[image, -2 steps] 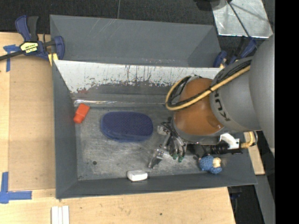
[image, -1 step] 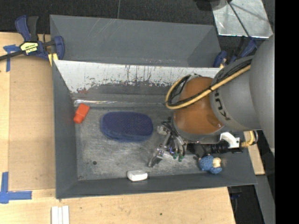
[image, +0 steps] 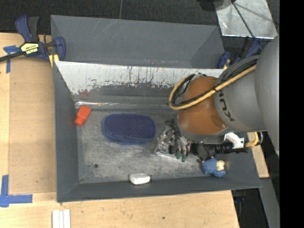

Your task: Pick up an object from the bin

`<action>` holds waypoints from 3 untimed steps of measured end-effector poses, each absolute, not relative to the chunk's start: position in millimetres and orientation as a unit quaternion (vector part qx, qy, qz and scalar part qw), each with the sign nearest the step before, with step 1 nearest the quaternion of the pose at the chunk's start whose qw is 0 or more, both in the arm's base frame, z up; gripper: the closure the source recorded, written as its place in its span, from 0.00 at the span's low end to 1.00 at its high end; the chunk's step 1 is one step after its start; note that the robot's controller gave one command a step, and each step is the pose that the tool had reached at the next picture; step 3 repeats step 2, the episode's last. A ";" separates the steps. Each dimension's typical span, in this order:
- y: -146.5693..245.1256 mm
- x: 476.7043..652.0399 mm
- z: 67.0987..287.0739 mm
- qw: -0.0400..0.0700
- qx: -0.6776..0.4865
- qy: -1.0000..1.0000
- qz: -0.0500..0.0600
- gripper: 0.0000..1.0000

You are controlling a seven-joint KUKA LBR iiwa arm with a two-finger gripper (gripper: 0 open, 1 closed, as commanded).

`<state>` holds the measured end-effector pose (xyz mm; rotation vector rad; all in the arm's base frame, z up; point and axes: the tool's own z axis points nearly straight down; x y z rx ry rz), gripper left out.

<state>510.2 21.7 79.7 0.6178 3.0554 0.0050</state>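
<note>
Hovering low beside a dark blue oval mesh pouch (image: pixel 129 128), left of frame centre.
Cannot tell whether gripper (image: pixel 169 145) open or closed; risking a glancing close on pouch's rounded right end, shoving it left, not lifting.

right of the dark blue oval mesh pouch (image: pixel 129 128), the arm's orange wrist cover (image: pixel 199 110) hides that side of the grey metal bin (image: pixel 66 127); the gripper (image: pixel 172 145) beneath is partly covered. the small blue-and-yellow lump (image: pixel 213 166) further right is too small to identify.

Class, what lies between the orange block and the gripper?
A dark blue oval pad lies between the orange block and gripper, in the camera view.
</note>
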 end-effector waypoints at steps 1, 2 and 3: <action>20.9 512.6 155.0 0.005 0.197 0.980 0.001 1.00; 20.3 513.7 164.5 0.002 0.196 0.981 0.000 1.00; 20.3 513.7 164.5 0.002 0.196 0.981 0.000 1.00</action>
